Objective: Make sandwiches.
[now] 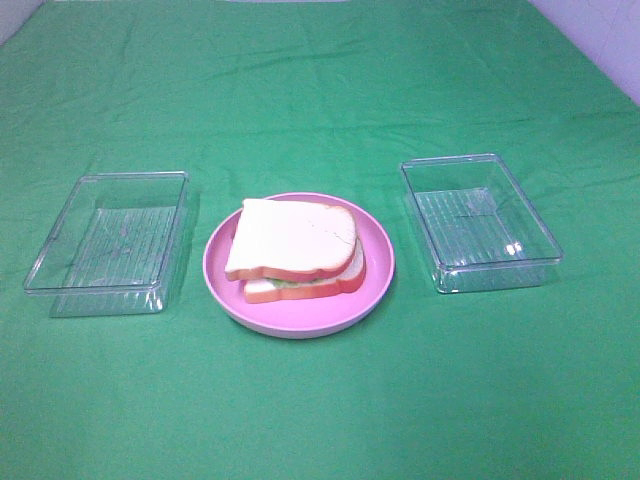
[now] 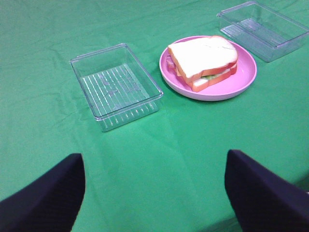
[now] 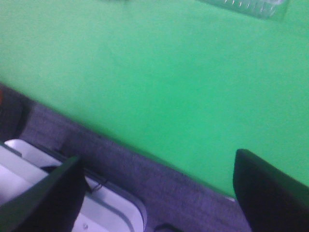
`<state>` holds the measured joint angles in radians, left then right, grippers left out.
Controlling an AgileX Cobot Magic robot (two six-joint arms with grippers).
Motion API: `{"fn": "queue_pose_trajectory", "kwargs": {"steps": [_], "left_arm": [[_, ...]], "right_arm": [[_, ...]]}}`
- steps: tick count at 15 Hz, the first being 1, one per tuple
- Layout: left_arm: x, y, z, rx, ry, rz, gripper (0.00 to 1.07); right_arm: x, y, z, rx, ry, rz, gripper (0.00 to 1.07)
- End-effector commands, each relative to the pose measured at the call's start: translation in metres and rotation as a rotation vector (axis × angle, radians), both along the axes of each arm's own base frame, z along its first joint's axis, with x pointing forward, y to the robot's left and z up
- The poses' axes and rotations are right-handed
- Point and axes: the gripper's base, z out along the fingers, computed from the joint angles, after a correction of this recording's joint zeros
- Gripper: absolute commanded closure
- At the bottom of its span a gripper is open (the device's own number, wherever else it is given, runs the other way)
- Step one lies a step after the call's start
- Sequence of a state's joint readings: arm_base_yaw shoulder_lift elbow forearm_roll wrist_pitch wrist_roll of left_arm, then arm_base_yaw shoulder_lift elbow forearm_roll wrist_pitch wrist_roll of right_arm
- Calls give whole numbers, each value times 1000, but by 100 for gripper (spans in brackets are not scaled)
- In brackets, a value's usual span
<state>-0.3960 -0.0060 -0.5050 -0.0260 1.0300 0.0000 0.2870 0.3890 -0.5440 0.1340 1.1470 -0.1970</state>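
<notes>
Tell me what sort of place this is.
Likely a staged robot test table, not a kitchen: a green cloth covers it, a toy sandwich sits on a pink plate, flanked by two empty clear plastic boxes.

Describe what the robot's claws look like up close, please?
Only fingertips show. The left claw has two dark navy, almost black fingers with smooth, rounded edges. The right claw looks the same: two dark, plain, matte fingers. No cables or markings are visible on either; the arms are out of view.

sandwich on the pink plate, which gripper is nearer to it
Left. The left gripper is open and has the sandwich on the pink plate at the upper right of its view. The right gripper, open, hangs over the table edge, sandwich out of its view.
</notes>
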Motion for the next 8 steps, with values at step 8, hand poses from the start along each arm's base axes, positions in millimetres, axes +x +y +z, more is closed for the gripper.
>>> {"fn": "queue_pose_trajectory", "kwargs": {"steps": [8], "left_arm": [[-3, 0, -2, -11, -6, -9, 31]], "right_arm": [[-35, -11, 0, 86, -327, 1, 31]]}}
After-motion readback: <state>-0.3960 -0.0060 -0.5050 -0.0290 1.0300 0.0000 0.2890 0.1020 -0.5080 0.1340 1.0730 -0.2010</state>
